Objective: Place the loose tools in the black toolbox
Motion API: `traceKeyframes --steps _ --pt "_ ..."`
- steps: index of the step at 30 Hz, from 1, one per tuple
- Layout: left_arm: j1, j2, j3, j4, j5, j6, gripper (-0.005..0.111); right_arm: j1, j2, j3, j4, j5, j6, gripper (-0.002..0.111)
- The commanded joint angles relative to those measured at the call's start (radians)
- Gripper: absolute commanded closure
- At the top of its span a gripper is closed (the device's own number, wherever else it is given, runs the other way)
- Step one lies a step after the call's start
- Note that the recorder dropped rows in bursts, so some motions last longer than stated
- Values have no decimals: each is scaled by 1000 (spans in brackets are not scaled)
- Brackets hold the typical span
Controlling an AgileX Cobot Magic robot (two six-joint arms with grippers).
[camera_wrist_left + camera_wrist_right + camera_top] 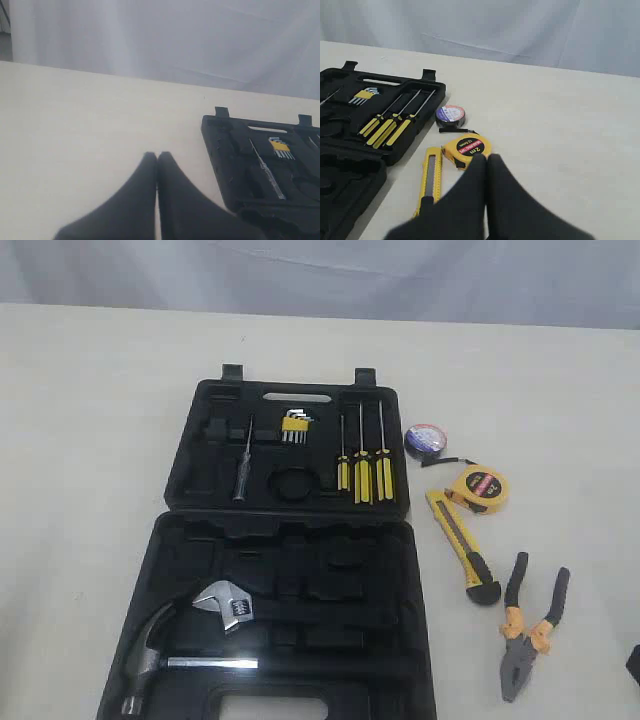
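The black toolbox (400, 570) lies fully open on the pale counter (90, 440), its two halves flat and joined at the hinge across the middle of the exterior view. The half nearer the camera carries a steel hammer (160, 655) and a silver adjustable wrench (228, 605) in their recesses. The far half, with its slot handle and two latches along the far edge, holds three yellow-handled screwdrivers (362, 465), a set of hex keys (295, 427) and a thin grey-handled driver (241, 472). Four things lie on the counter to the right of the box, all outside it. The black tape roll (426, 440) sits just beside the far half's right edge. The yellow tape measure (481, 489) with its red label rests near the roll, a little closer to the camera. The yellow-black utility knife (462, 545) lies lengthwise with one end close to the tape measure. The pliers (530, 630) lie closest to the camera, apart from the knife, with their black-orange handles slightly spread. The left tool (157, 156) is closed, its dark fingers pressed together with nothing between them, over bare counter on the side of the box away from those four things. The right tool (486, 157) is likewise closed and empty. In the right wrist view its tips show right at the tape measure's near edge, but they are well above it and do not touch it.
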Motion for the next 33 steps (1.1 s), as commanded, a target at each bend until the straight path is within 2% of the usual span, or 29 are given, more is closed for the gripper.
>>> traceKeyframes --steps 1,19,28,33 --pt "-6 4 -5 4 1 0 107 -6 -6 3 -7 1 0 109" --pt "-6 4 -5 4 1 0 107 -6 -6 3 -25 -6 -12 109" --pt "-6 4 -5 4 1 0 107 -6 -6 3 -22 -227 -11 109" --pt "-6 4 -5 4 1 0 107 -6 -6 3 -22 -238 6 109"
